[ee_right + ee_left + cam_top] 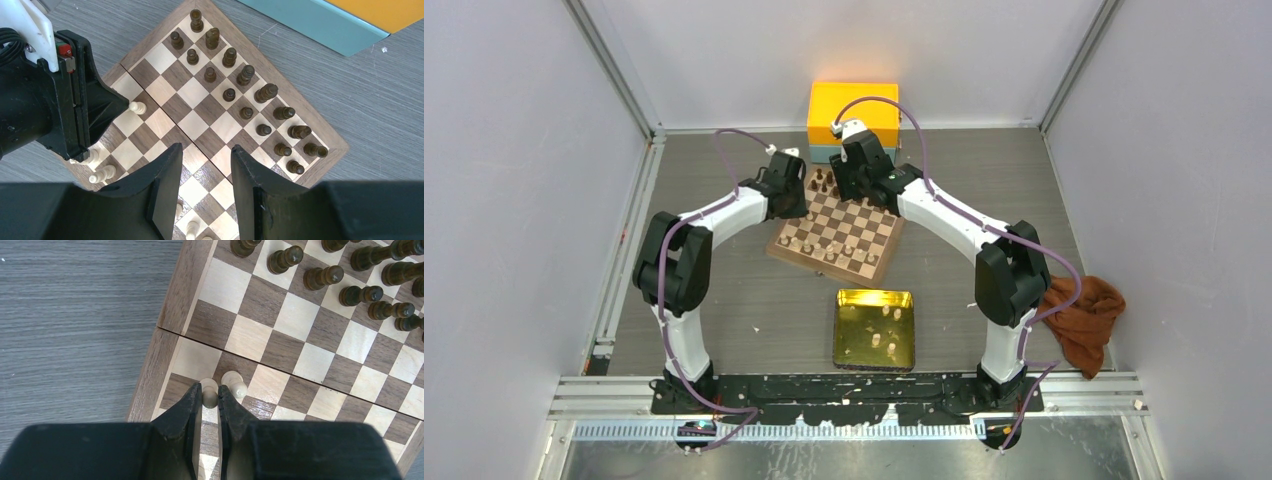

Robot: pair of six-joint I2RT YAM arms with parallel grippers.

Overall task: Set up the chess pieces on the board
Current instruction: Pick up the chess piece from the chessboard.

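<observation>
We count sixteen dark pieces (229, 94) ahead of the right gripper (206, 150), one board (192, 92), and four pale pieces (874, 340) in one tray (854, 322).

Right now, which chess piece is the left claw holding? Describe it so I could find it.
Find the wooden chessboard in the middle of the table and follow its left side to where the left claw is. A pale pawn sits pinched between the claw's black fingertips. A second pale pawn stands free right beside it; yours is the gripped one.
</observation>
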